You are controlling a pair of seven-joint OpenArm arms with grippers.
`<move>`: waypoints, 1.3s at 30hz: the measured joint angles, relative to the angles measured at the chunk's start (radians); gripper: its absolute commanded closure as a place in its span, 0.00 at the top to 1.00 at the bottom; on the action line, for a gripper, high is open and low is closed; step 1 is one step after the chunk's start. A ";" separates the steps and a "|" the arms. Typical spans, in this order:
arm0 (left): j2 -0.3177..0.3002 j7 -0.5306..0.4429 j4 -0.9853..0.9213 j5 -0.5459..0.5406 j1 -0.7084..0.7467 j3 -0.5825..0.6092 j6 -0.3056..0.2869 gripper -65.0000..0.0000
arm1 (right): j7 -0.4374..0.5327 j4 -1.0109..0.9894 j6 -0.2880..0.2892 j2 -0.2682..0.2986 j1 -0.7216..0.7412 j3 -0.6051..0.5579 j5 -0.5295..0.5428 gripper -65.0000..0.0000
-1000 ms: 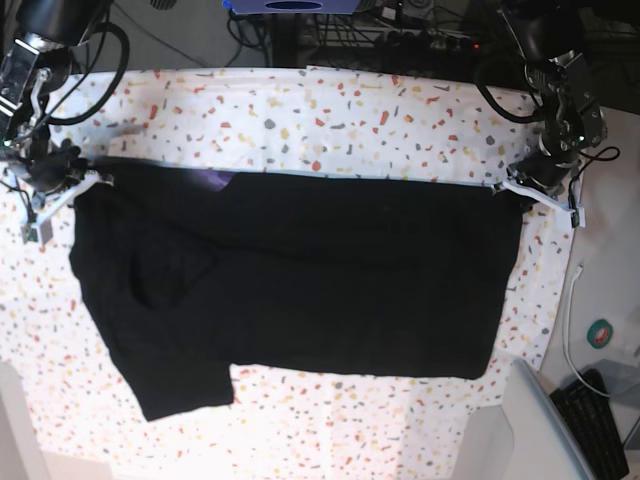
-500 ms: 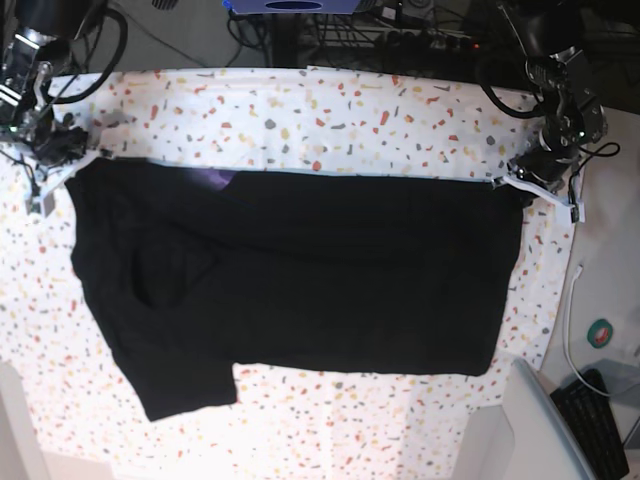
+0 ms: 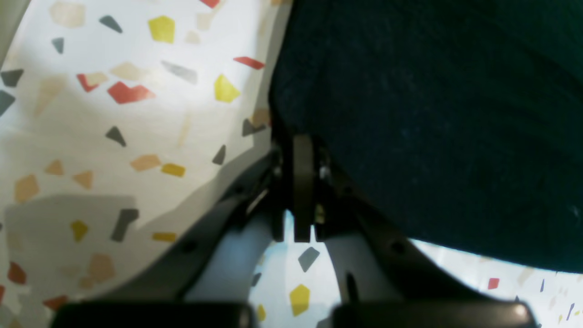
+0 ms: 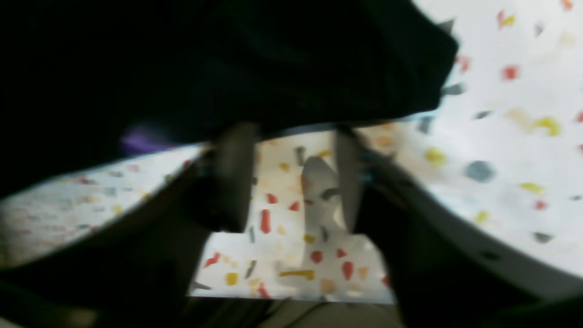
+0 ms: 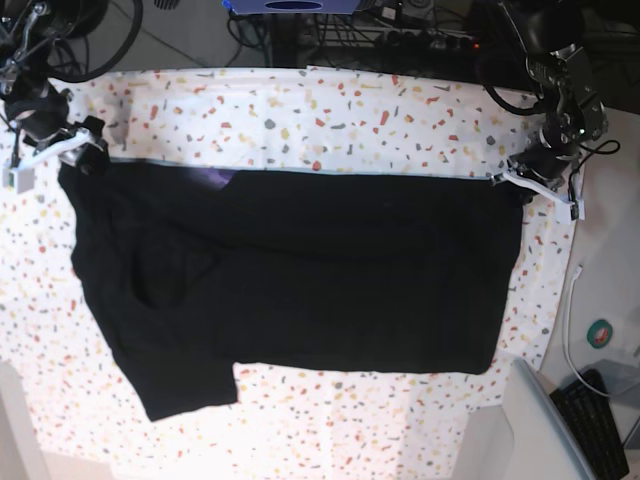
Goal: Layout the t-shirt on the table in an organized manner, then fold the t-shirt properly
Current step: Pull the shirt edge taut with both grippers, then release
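The black t-shirt (image 5: 300, 270) lies spread across the speckled table (image 5: 330, 110), with one sleeve toward the front left and a purplish collar mark (image 5: 215, 180) at its far edge. My left gripper (image 5: 512, 183) is at the shirt's far right corner. In the left wrist view it (image 3: 298, 146) is shut, pinching the edge of the shirt (image 3: 432, 114). My right gripper (image 5: 65, 150) is at the far left corner. In the blurred right wrist view it (image 4: 291, 136) has its fingers (image 4: 232, 173) apart, with the shirt's edge just beyond their tips.
A white cable (image 5: 570, 320), a round green object (image 5: 603, 333), a keyboard (image 5: 600, 425) and a grey bin (image 5: 530, 430) lie off the table's right edge. Cables and equipment (image 5: 400, 30) stand behind the far edge.
My right gripper has moved up and left in the base view, and the shirt's far left corner has stretched out with it. My left gripper has barely moved.
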 measured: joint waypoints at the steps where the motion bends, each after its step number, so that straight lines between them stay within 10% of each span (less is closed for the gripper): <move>1: 0.000 0.000 0.000 0.000 0.000 0.000 0.000 0.00 | 0.002 -0.035 -0.001 -0.013 -0.002 0.043 0.070 0.56; 5: 0.000 0.001 0.000 0.000 0.000 0.000 0.000 0.00 | -0.015 -0.212 -0.013 -0.028 -0.015 0.120 0.157 0.55; 18: 0.000 0.001 0.000 0.000 0.000 0.000 0.000 0.00 | 0.094 -0.609 0.014 0.164 0.211 0.119 0.220 0.53; 23: -0.001 -0.004 0.002 -0.004 0.011 0.000 0.000 0.00 | 0.095 -0.628 -0.007 0.165 0.228 0.117 0.183 0.00; 39: 0.005 0.069 0.275 -0.022 0.350 0.026 -0.009 0.00 | 0.082 -0.397 -0.012 0.185 -0.042 0.113 0.183 0.00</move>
